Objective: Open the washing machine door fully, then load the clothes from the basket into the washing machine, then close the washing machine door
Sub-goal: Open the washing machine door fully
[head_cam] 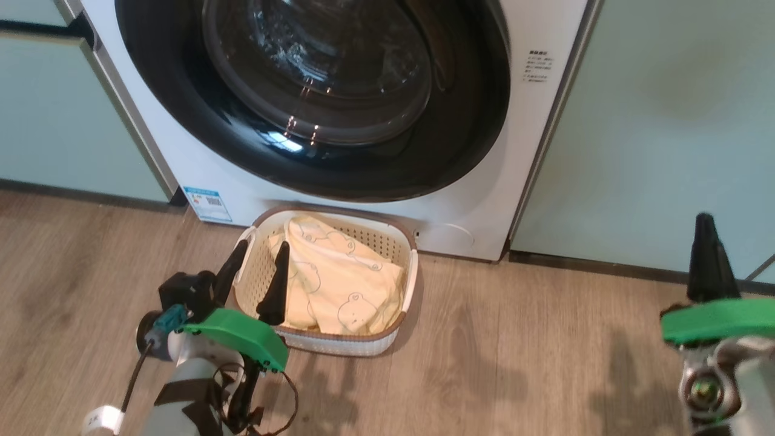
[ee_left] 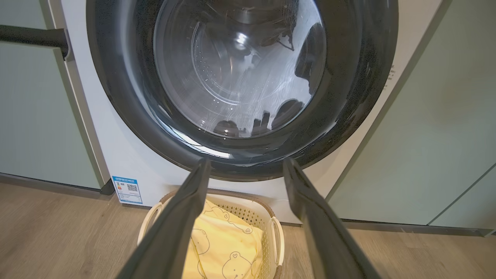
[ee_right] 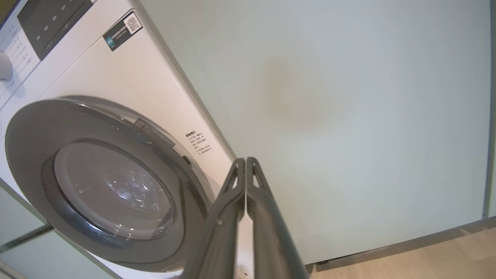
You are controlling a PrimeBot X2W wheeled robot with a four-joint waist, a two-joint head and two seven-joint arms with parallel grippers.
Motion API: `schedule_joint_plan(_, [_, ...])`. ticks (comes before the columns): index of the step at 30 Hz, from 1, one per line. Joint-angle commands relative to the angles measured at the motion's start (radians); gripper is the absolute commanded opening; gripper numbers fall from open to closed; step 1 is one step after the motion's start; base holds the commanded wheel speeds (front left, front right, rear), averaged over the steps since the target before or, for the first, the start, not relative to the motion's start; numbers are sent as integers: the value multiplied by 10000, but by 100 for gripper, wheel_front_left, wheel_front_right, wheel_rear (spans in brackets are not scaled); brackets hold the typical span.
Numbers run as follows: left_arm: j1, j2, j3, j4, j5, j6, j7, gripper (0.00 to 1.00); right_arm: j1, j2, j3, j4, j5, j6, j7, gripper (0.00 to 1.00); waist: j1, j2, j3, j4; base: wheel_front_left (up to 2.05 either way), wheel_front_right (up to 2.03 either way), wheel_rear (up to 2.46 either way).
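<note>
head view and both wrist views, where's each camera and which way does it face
Head view: on the head, facing forward and down at the washing machine door and basket; left gripper, right gripper.
Left wrist view: on the left arm, facing the door along its spread jaws, basket below.
Right wrist view: on the right arm, facing up the washing machine and cabinet along its shut jaws.
All three share the door.

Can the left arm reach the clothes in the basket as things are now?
Probably yes. The left end effector is open at the left side of the basket, and the clothes lie uncovered in it; nothing seems to stand between them.
</note>
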Motion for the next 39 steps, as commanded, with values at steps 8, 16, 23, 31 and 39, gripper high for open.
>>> schedule_joint_plan(8, [-864, 169, 1, -235, 42, -11, -63, 100, -2441, -1300, 1296, 1021, 4740, 44, 139, 0, 0, 0, 788, 337, 0, 0, 0])
schedule_joint_plan(16, [-1200, 167, -384, -278, -197, 10, -63, 100, -4001, -2218, 1757, 1286, 8013, 44, 1531, 0, 0, 0, 1531, 677, 0, 0, 0])
schedule_joint_plan(23, [-1497, 167, -874, -314, -456, 138, -63, 100, -5263, -2567, 1355, 2224, 10279, 44, 3452, 0, 0, 0, 2125, 1080, 0, 0, 0])
schedule_joint_plan(31, [-1858, 166, -1230, -446, -766, 275, -63, 100, -6346, -2424, 1089, 3256, 11315, 44, 5467, 0, 0, 0, 2763, 1514, 0, 0, 0])
schedule_joint_plan(39, [-2176, 166, -1610, -595, -977, 432, -63, 100, -7439, -2285, 1128, 4357, 11332, 44, 6878, 0, 0, 0, 3356, 1900, 0, 0, 0])
